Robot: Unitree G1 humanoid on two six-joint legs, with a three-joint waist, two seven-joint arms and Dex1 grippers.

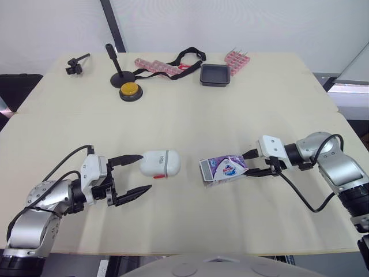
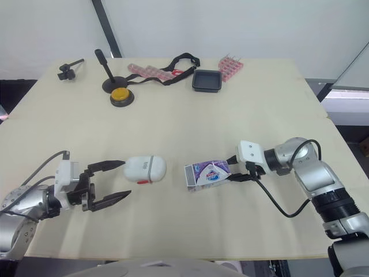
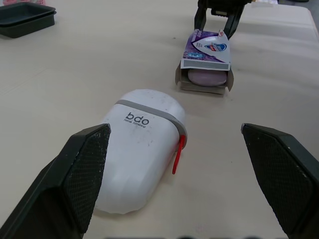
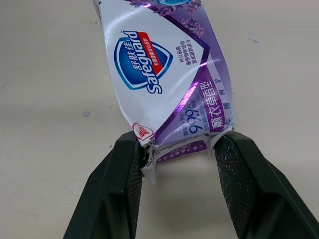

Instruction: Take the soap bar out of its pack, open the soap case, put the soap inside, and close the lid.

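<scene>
The soap pack lay on the table toward the near edge, right of centre. The right arm reached in from the right edge with the forearm low and roughly level. The right gripper was clamped on the crumpled end of the pack, one finger against each side of it. The left arm reached in from the near left corner, also held low. The left gripper was spread wide, its fingertips either side of the nearer end of the soap case. Contact with the case could not be determined.

The pack was a purple and white carton, dented and torn at the held end. Its opposite end stood open with the flaps splayed, facing the case. The pale purple soap bar sat inside that opening, fully within the carton.

The case was white and rounded, with a grey band and a red tab. It lay on its side, just left of the pack and apart from it. Its lid was closed, so its contents could not be seen.

A black tray stood near the far edge.
</scene>
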